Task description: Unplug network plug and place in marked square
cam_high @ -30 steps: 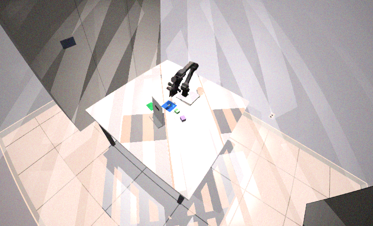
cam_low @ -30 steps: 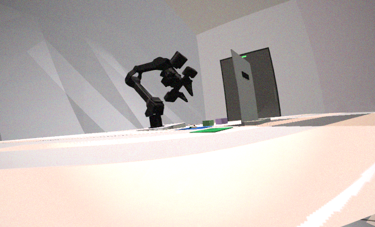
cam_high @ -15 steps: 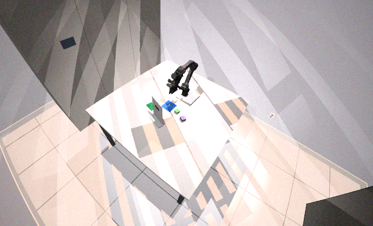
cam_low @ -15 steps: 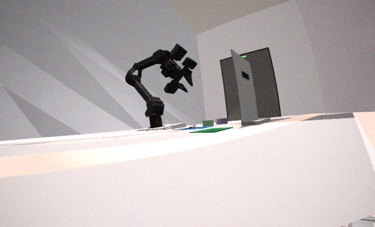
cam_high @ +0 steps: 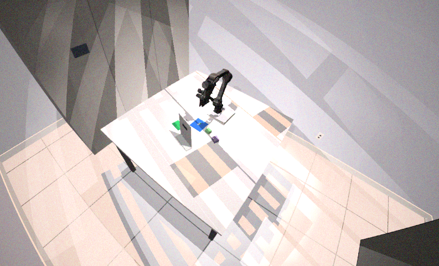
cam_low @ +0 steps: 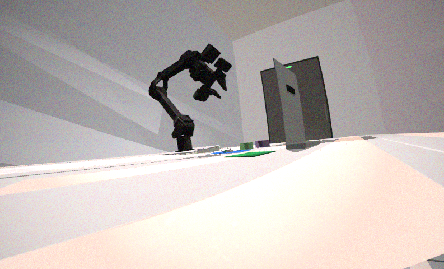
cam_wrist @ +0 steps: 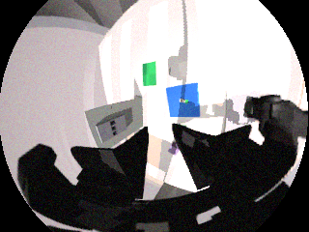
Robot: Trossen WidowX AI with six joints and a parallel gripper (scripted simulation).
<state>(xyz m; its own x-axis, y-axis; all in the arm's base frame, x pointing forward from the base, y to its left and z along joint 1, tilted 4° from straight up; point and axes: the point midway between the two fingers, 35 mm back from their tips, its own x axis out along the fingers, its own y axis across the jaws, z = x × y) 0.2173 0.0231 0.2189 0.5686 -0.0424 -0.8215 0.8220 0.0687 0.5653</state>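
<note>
The small plug (cam_high: 199, 123) (cam_wrist: 183, 101) lies on the blue square (cam_high: 200, 128) (cam_low: 242, 151) (cam_wrist: 176, 92) on the table; its white and green parts show in the wrist view. The upright grey panel (cam_high: 186, 136) (cam_low: 292, 113) (cam_wrist: 130, 105) stands beside the square. Its dark socket (cam_high: 184, 126) (cam_low: 290, 89) has no plug visible in it. My gripper (cam_high: 200, 105) (cam_low: 223, 93) (cam_wrist: 160, 128) is partly open and empty, high above the table and well clear of the plug, square and panel. The plug's tab is too small to make out.
A green block (cam_high: 208, 131) (cam_low: 246, 145) and a purple block (cam_high: 215, 139) (cam_low: 262, 143) (cam_wrist: 174, 147) stand near the blue square. A flat green patch (cam_high: 176, 124) (cam_low: 251, 153) (cam_wrist: 150, 73) lies by the panel. The arm's base plate (cam_high: 224, 118) is at the square's other side.
</note>
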